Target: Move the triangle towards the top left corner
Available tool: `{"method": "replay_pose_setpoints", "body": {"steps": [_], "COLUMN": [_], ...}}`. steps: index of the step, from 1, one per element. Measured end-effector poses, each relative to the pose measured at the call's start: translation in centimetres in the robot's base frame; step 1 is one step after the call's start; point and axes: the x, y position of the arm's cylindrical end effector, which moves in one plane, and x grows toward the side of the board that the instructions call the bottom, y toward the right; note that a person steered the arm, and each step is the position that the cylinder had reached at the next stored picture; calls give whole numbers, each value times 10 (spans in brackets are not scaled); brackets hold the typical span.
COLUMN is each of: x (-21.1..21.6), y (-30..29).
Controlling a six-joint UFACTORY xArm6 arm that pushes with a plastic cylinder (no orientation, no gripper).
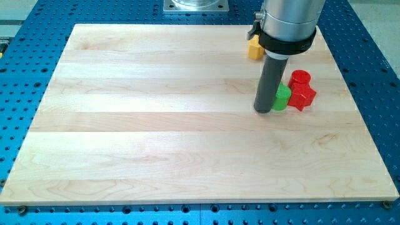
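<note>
Left and middle of table [156,125]: bare wood, open run to far-left corner.

Far right: yellow block [253,49], half hidden behind arm collar. Looks a hexagon, not the triangle; triangle judged hidden behind the arm, since nothing in view looks three-sided. Unconfirmed.

My tip [263,110] down on table, nearer than yellow block and well apart from it, touching or just beside left side of green block [283,98], rounded. No hand fitted, bare rod only, so no open or closed state to tell.

Right of green: near red block [304,96], lobed, touching green; far red block [300,77], round-topped, just behind.

Step in hand, judged: approach not yet made. Best route: withdraw left off green without dragging it, loop round to right side of triangle, slightly nearer, then push along line toward far-left corner. Contact through block centre, to prevent spin-off.
</note>
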Motion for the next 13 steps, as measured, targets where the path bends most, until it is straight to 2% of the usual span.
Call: {"method": "replay_pose_setpoints", "body": {"steps": [1,2,3,4,5,7,8,9,12,13], "x": [0,53,93,88,38,-109,-168,-201,-189,-180], "y": [0,8,55,143,210,182,147,124,47,-12]}}
